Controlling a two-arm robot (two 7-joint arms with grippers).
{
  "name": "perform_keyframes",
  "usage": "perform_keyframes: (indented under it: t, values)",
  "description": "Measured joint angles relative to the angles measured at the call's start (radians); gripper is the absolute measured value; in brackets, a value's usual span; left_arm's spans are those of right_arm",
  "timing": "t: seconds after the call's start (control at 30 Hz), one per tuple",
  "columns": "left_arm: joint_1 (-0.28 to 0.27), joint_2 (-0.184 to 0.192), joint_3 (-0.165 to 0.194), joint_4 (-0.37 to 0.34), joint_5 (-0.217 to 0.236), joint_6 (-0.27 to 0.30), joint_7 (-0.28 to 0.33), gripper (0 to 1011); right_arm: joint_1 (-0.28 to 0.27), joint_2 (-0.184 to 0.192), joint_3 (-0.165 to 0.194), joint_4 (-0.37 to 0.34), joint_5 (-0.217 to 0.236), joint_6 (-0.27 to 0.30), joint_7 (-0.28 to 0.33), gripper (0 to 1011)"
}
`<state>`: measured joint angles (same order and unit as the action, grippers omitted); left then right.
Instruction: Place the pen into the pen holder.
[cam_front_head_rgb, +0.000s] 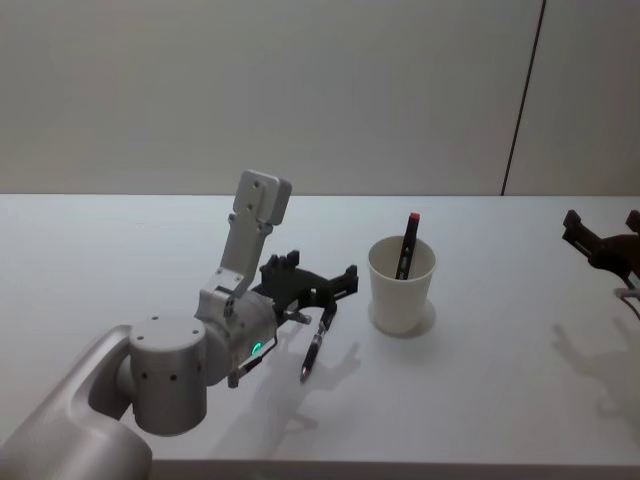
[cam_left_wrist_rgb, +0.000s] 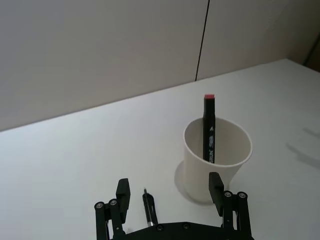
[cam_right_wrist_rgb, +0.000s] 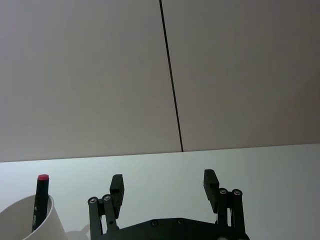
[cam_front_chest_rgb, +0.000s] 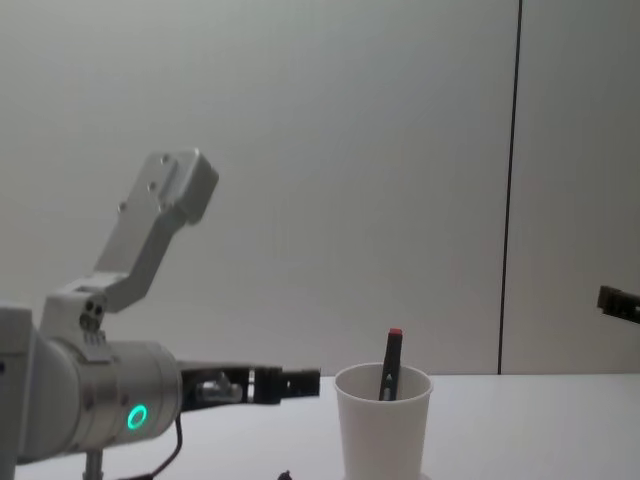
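Left gripper (cam_front_head_rgb: 318, 275) is out over the table (cam_front_head_rgb: 120, 250), just left of the pen holder (cam_front_head_rgb: 402, 285), w/ its fingers (cam_left_wrist_rgb: 122, 197) spread wide and nothing btwn them. The pen (cam_front_head_rgb: 313, 355) isn't gripped: it looks to be lying on the table right under that gripper, tip towards the robot. In the left wrist view it sits btwn the two open fingers, closer to one of them, and the cup stands just past the other finger.

The pen holder is a plain white paper cup, upright, roughly mid-table. There's already a black marker (cam_front_head_rgb: 408, 245) w/ a red cap in it, leaning on the rim, cap end sticking up above the edge. Chest view has the same thing: marker (cam_front_chest_rgb: 390, 365) poking out of the cup (cam_front_chest_rgb: 383, 420).

Right gripper (cam_front_head_rgb: 603, 232) is parked off at the right edge of the table, well apart from the cup, also wide open, holding nothing.
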<state>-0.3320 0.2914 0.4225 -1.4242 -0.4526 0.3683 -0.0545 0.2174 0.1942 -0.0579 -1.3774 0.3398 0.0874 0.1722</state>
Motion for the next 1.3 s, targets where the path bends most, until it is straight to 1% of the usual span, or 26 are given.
perform_keyframes:
  t: [0.17,0.27,0.37,0.57,0.8,1.0,1.3]
  values:
    - [-0.011,-0.011,0.0,0.033,-0.008,0.04,0.008,1004,0.0,0.0,0.0,0.0,0.0,0.0,0.0,1001]
    - [-0.018,-0.018,0.002,0.051,-0.008,0.074,0.015,1004,0.0,0.0,0.0,-0.001,0.0,0.0,0.0,1001]
    - [-0.021,-0.021,0.004,0.06,-0.004,0.094,0.02,1004,0.0,0.0,0.0,-0.001,0.0,0.0,0.0,1001]
    - [-0.026,-0.028,0.009,0.075,0.017,0.157,0.037,1004,0.0,0.0,0.0,-0.001,0.0,0.0,0.0,1001]
    - [-0.029,-0.032,0.015,0.083,0.042,0.208,0.052,1004,0.0,0.0,0.0,-0.001,0.0,0.0,0.0,1001]
    - [-0.029,-0.036,0.019,0.092,0.06,0.237,0.059,1004,0.0,0.0,0.0,0.0,0.0,0.0,0.0,1001]
    - [-0.029,-0.041,0.023,0.111,0.078,0.261,0.062,1004,0.0,0.0,0.0,0.0,0.0,0.0,0.0,1001]
